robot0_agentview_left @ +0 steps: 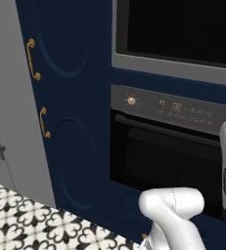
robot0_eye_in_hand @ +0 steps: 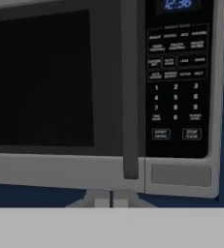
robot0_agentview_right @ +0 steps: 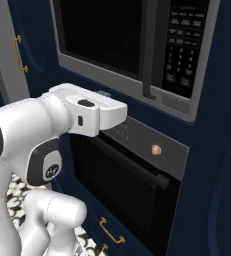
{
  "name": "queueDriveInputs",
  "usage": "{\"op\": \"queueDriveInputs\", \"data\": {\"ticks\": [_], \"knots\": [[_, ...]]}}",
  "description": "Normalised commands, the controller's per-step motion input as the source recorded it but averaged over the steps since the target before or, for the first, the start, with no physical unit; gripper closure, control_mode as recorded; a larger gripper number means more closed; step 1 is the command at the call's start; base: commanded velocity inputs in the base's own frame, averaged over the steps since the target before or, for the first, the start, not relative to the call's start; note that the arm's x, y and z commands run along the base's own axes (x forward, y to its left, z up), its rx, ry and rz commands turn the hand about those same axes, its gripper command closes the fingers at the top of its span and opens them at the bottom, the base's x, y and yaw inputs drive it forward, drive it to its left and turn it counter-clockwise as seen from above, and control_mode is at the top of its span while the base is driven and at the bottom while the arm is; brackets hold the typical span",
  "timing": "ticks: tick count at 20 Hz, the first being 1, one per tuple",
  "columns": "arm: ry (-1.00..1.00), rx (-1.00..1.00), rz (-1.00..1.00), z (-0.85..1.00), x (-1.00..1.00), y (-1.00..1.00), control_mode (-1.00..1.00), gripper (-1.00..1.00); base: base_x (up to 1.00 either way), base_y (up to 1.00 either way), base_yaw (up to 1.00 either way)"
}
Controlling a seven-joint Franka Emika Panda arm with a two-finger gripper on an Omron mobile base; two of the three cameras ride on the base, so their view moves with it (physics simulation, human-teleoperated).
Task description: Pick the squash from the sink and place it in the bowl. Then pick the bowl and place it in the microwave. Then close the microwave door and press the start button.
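Hand view | claw (robot0_eye_in_hand: 111,199) pressed together, empty | aimed level below microwave door (robot0_eye_in_hand: 60,82) bottom edge

Black microwave door (robot0_eye_in_hand: 40,77) with silver-grey border, navy cabinets (robot0_agentview_left: 75,97), black-and-white patterned floor (robot0_agentview_left: 21,219).

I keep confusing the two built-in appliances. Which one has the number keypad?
The microwave, the upper unit: its right-hand panel carries number keys. The oven below has a round knob instead.
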Motion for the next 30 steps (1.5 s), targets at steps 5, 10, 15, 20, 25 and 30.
{"op": "queueDriveInputs", "data": {"ticks": [5,10,15,20,25,30], "knots": [[-0.01,0.00,0.00,0.00,-0.29,-0.65,-1.00,1.00,0.00,0.00,0.00],[0.00,-0.02,-0.01,0.00,-0.09,-0.53,-1.00,1.00,0.00,0.00,0.00],[-0.05,-0.04,-0.01,0.00,0.01,-0.43,-1.00,1.00,0.00,0.00,0.00],[-0.06,-0.04,0.00,0.00,0.35,-0.04,-1.00,1.00,0.00,0.00,0.00],[0.01,0.00,0.04,-0.02,0.31,-0.07,-1.00,1.00,0.00,0.00,0.00],[0.01,0.00,0.03,0.00,0.41,-0.13,-1.00,1.00,0.00,0.00,0.00]]}}
